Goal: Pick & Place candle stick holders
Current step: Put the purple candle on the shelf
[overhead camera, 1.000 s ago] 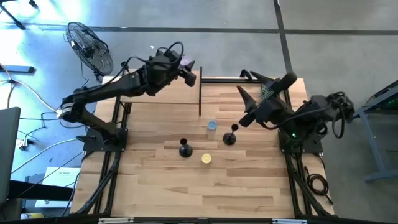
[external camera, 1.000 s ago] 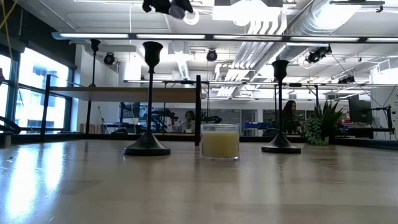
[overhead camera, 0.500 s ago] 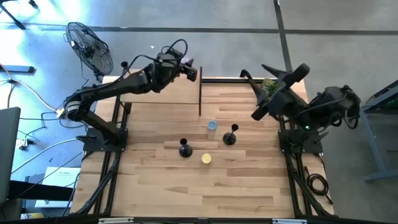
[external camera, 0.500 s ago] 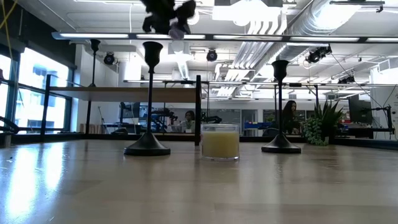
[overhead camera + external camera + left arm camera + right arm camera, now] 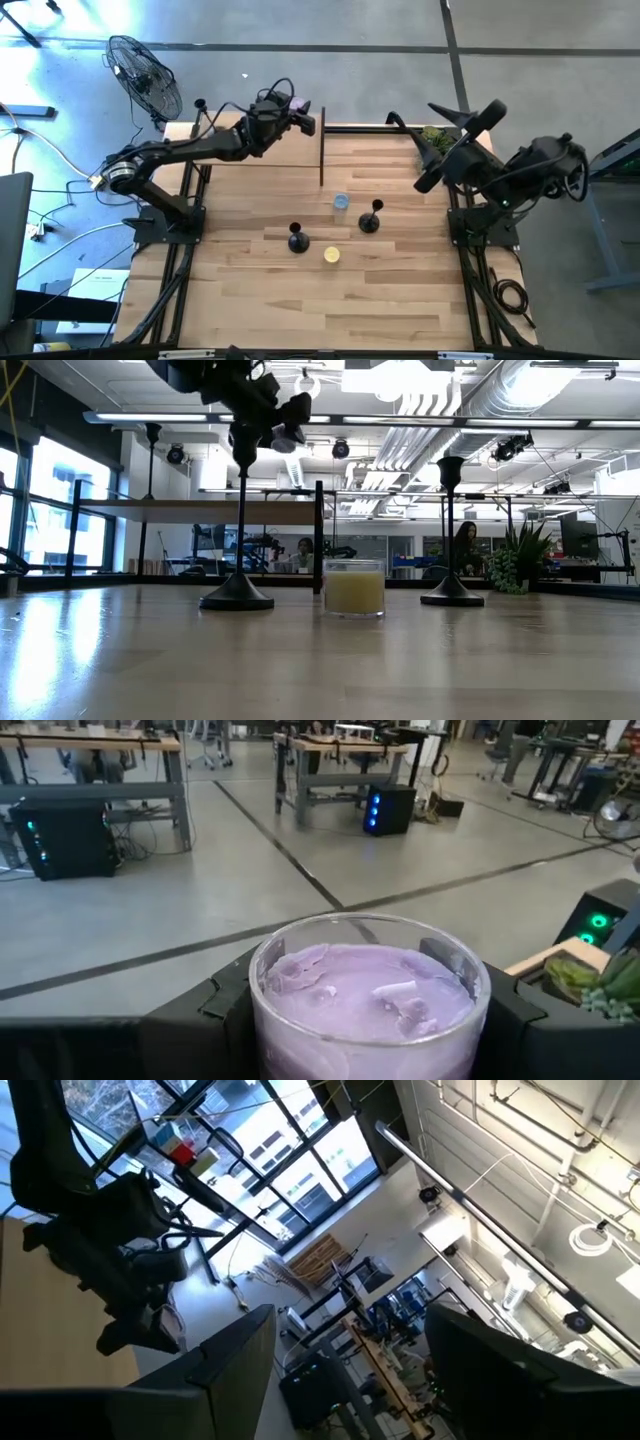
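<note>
Two black candle stick holders (image 5: 298, 240) (image 5: 370, 219) stand on their round bases mid-table. A third one (image 5: 199, 104) stands on the wooden shelf (image 5: 280, 150) at the far edge. My left gripper (image 5: 303, 118) reaches over the shelf's right end, shut on a glass candle of purple wax (image 5: 368, 995). My right gripper (image 5: 430, 148) hangs high over the table's far right corner. It is open, with nothing between its fingers (image 5: 230, 1365). My left gripper pinches the purple candle's glass wall (image 5: 262, 1020) between its two fingers, one on each side. The fingers come nearly level from the table's left. The glass sits upright, open top up, lifted clear above the shelf.
A blue candle (image 5: 341, 202) and a yellow candle (image 5: 332, 255) stand between the two holders on the table. A black post (image 5: 322, 145) marks the shelf's right end. A green plant (image 5: 432, 135) sits at the far right corner. The near half of the table holds nothing.
My left gripper has come down toward the shelf with the purple candle, which stays upright. My right gripper has drawn back from the right-hand holder toward the table's right edge. It is still open.
</note>
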`<move>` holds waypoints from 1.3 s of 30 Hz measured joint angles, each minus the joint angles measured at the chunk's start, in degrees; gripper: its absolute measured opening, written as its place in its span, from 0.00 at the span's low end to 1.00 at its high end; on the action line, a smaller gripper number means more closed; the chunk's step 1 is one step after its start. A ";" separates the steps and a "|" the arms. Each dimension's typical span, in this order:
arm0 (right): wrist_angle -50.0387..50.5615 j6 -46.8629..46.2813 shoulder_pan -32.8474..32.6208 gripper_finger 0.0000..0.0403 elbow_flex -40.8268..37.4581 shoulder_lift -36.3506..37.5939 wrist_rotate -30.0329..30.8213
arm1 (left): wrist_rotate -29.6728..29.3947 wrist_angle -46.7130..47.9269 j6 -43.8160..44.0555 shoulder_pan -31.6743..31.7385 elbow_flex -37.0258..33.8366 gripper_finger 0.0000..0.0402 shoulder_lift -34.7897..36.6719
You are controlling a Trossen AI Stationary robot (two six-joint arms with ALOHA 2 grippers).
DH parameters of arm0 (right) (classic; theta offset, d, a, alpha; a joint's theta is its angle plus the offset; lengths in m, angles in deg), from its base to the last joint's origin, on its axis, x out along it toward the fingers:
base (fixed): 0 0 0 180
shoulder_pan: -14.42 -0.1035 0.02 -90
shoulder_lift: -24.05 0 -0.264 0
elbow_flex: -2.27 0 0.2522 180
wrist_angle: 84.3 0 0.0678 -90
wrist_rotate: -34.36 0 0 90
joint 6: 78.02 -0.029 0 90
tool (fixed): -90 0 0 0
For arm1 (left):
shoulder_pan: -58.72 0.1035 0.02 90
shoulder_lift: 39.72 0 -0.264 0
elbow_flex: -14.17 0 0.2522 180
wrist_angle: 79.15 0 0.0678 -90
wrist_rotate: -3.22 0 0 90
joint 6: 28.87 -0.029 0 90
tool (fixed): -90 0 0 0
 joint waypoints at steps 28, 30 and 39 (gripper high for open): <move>1.75 -0.08 0.50 0.63 0.00 -0.04 -0.29 | -3.21 -11.44 -0.03 0.02 -4.20 0.54 -10.78; 2.52 -0.77 1.06 0.63 0.00 -0.04 -0.56 | -3.18 -12.40 -0.01 0.02 -4.20 0.54 -11.72; 9.10 -5.50 4.01 0.63 0.00 -0.04 -1.50 | -4.81 -13.74 1.09 0.05 -4.19 0.54 -14.32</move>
